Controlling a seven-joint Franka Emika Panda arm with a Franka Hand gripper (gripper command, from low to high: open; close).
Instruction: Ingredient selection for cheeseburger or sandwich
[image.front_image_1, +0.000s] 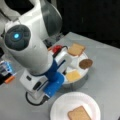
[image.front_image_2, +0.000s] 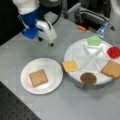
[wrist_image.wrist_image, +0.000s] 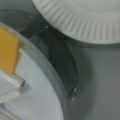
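The Franka arm reaches down over the grey table (image.front_image_2: 75, 105), its wrist bent so that the blue-and-white gripper (image.front_image_2: 45, 32) hangs above bare tabletop between the white paper plate (image.front_image_2: 51, 82) and the round divided tray (image.front_image_2: 75, 53); in a front view the gripper (image.front_image_1: 53, 83) sits low at the tray's near edge, partly covering it. How wide its fingers stand cannot be told, and nothing shows in its hold. A single brown toast square (image.front_image_2: 38, 77) lies flat on the paper plate, also seen at a front view's bottom (image.front_image_1: 79, 114), alone there with no other layer on it. The rest of the ingredients sit in separate wedges of the tray: the yellow cheese square (image.front_image_2: 70, 66) nearest the plate, the dark brown patty (image.front_image_2: 88, 78) at the tray's lower rim, a second toast square (image.front_image_2: 111, 69) to a front view's right, the red tomato disc (image.front_image_2: 113, 52) above that, and the green lettuce piece (image.front_image_2: 94, 40) at the tray's far side. The wrist view looks straight down at the ribbed rim of the paper plate (wrist_image.wrist_image: 82, 27), the tray's grey edge (wrist_image.wrist_image: 53, 82) and a corner of the cheese (wrist_image.wrist_image: 8, 50), with no fingers in sight
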